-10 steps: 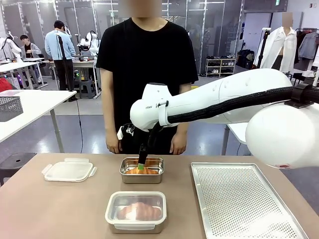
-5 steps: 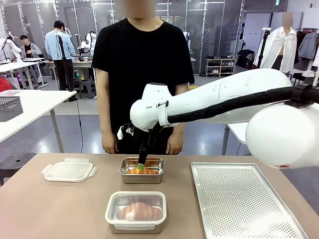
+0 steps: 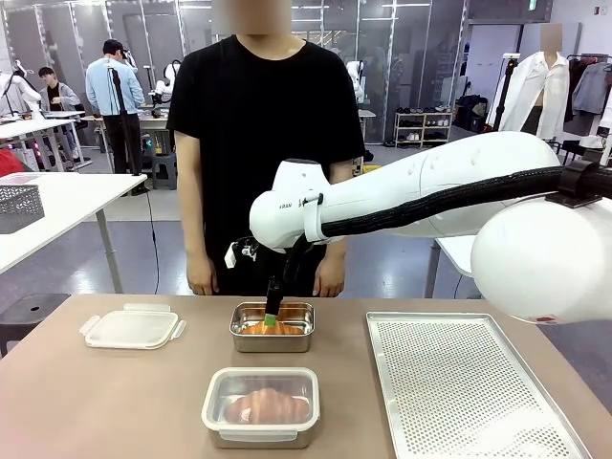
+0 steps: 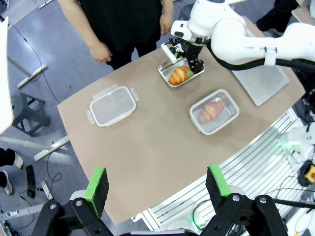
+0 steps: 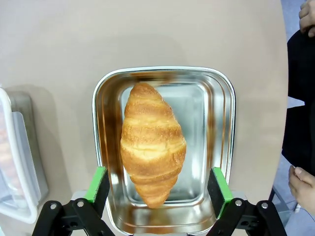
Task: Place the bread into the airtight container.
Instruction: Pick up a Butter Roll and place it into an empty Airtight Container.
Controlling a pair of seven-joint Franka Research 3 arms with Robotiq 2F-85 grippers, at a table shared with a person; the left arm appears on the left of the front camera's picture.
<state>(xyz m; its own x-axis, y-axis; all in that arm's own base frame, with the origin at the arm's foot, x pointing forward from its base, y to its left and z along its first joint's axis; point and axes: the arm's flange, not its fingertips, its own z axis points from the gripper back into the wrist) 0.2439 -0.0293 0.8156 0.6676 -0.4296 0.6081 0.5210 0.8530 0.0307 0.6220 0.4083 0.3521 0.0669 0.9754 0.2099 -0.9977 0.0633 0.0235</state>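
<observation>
At frame centre, the right gripper [image 5: 157, 189] hangs with jaws spread over the croissant [image 5: 152, 142] in the steel tray [image 5: 221, 98]. Left gripper [image 4: 158, 186] jaws spread, high above the surface [image 4: 147, 142].

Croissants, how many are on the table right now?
2. One croissant lies in the steel tray under the right gripper. The other croissant sits in the clear container nearer the robot.

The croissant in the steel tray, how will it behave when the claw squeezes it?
The croissant looks flaky and puffed, so it probably crushes easily. Likely light for its size. Its tapered ends may let it pivot between the open right claw pads.
</observation>
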